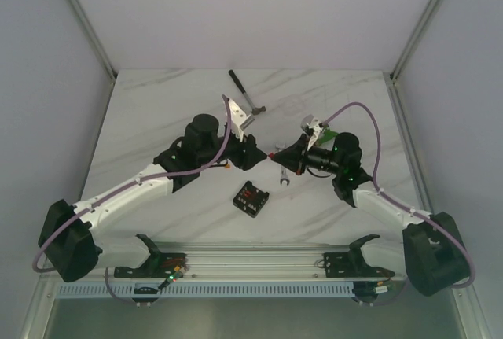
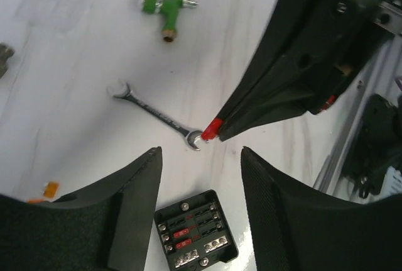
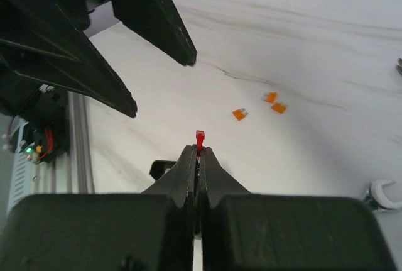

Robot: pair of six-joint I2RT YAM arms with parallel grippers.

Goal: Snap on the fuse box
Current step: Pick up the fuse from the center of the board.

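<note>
On the marbled table (image 1: 157, 119) the two arms meet tip to tip over the middle. The left gripper (image 2: 201, 153) is spread wide and holds nothing; the right gripper (image 3: 198, 154) is pinched tight on a small red fuse (image 3: 200, 138). The fuse box (image 2: 195, 233) lies lidless just nearer than both grippers, apart from them. Its rows hold two red fuses beside screw terminals. Just beyond it lies a wrench (image 2: 157, 115), with a green connector (image 2: 164, 8) farther off. Three loose orange fuses (image 3: 274, 102) lie to the left.
</note>
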